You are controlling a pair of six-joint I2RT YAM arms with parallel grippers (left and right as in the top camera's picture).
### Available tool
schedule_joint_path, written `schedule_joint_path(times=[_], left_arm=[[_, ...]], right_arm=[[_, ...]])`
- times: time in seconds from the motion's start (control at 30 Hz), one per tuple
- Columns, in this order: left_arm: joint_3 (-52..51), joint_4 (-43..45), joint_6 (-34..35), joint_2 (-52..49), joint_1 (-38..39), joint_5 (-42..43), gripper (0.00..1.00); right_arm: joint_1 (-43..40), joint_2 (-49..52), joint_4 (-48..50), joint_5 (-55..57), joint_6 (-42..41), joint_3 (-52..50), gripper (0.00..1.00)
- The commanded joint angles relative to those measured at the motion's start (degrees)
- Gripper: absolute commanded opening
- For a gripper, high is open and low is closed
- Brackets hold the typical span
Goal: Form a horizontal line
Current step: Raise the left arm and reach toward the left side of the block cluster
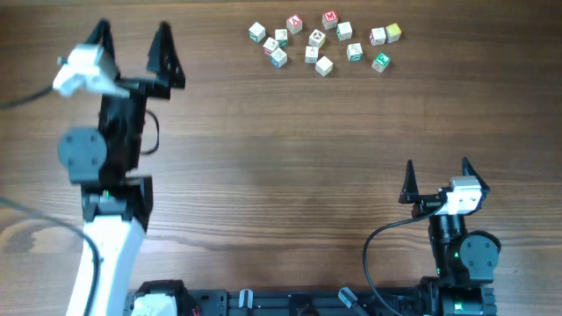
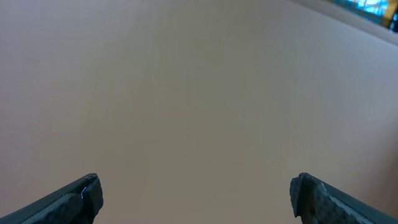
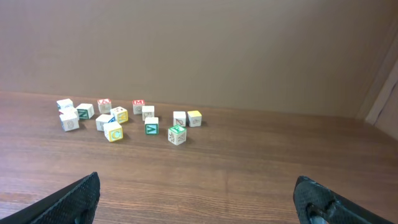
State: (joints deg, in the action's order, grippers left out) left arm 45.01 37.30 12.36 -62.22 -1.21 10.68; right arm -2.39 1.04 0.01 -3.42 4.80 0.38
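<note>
Several small whitish letter cubes [image 1: 320, 44] lie loose and mostly apart at the far middle-right of the wooden table [image 1: 290, 158]. They do not form a touching straight row; no horizontal line shows. In the right wrist view the cubes [image 3: 124, 118] lie scattered far ahead. My left gripper [image 1: 133, 28] is open and empty at the far left, well left of the cubes. In its own view the left gripper [image 2: 196, 186] faces only a plain tan surface. My right gripper [image 1: 437, 167] is open and empty near the front right; its wide-apart fingers [image 3: 196, 186] point toward the cubes.
A red-lettered cube [image 1: 330, 17] is farthest back, a yellow cube [image 1: 393, 32] is at the cluster's right end, and a green-lettered cube [image 1: 380, 61] sits nearest on the right. A plain wall [image 3: 199, 50] stands behind the table.
</note>
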Motion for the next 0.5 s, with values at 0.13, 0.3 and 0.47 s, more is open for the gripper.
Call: schedule_joint_path(times=[0.13, 0.3, 0.47], left_arm=[[10.73, -5.60, 3.37, -12.11, 0.26, 4.55, 1.00], [13.92, -6.10, 3.34, -17.86, 0.26, 4.55, 1.00], [16.13, -6.10, 3.34, -22.49, 0.26, 4.55, 1.00]], right_arm=[[0.28, -0.50, 0.09, -0.55, -0.33, -0.09, 1.00], [0.28, -0.50, 0.11, -0.52, -0.35, -0.09, 1.00], [0.28, -0.50, 0.11, -0.52, -0.33, -0.09, 1.00]])
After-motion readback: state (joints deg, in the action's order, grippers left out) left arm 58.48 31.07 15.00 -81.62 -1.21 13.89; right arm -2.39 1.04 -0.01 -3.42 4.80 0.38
